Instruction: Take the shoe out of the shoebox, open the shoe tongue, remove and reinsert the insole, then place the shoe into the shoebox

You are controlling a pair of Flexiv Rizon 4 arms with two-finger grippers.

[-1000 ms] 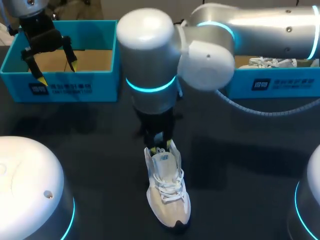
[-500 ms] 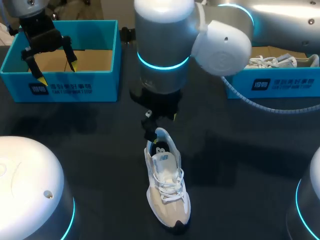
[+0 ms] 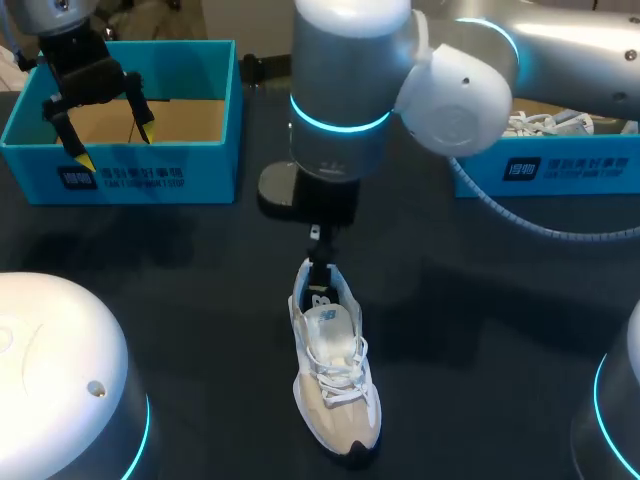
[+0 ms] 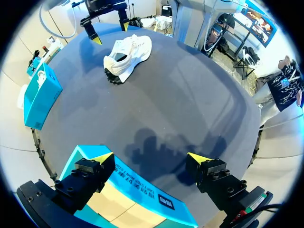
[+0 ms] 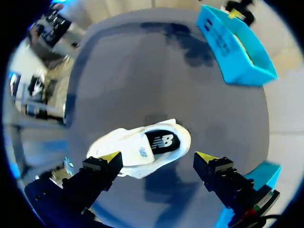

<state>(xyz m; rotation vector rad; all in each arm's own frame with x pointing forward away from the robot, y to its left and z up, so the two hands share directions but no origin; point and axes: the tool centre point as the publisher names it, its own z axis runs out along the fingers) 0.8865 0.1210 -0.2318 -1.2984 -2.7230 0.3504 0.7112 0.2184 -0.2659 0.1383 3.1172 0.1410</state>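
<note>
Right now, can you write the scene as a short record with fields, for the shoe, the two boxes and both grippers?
shoe: white, standing on its sole on the table, outside both boxes, dark insole showing in its opening
left shoebox: blue, open, visible floor bare
right shoebox: blue, open, second white shoe inside
left gripper: open, empty, over the left shoebox
right gripper: open, empty, over the shoe's heel end

Head camera overhead, wrist fisheyes oblique; shoe (image 3: 335, 385) in all
</note>
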